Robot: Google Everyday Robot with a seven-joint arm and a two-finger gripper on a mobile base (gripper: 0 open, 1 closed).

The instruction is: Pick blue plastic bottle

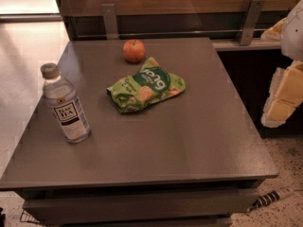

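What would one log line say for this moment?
bottle: upright, left side of table, not grasped | gripper: beyond table's right edge, far from bottle

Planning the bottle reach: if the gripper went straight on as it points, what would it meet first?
The gripper hangs right of the table, pointing down. It would probably meet the floor beside the table, or perhaps the table's right edge; depth is unclear. The bottle stands far left.

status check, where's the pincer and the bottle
Pincer beyond right edge of table, far from bottle. Bottle upright near left edge, untouched. Green snack bag mid-table, apple behind it.
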